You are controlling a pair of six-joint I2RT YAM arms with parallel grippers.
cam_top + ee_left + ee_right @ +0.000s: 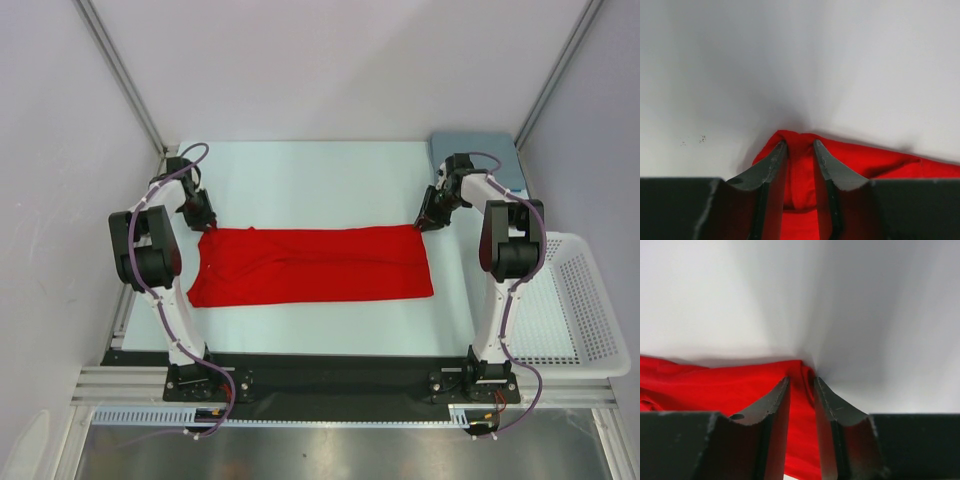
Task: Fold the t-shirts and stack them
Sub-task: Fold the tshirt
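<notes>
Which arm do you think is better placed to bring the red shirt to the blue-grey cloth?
Right, probably: the right gripper is at a corner of the red shirt close to the blue-grey cloth, while the left gripper is at the opposite far corner.

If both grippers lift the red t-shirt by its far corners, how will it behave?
Probably floppy: the red t-shirt puckers by the left gripper, so its middle should sag. Likely light, since it lies thin and flat.
</notes>
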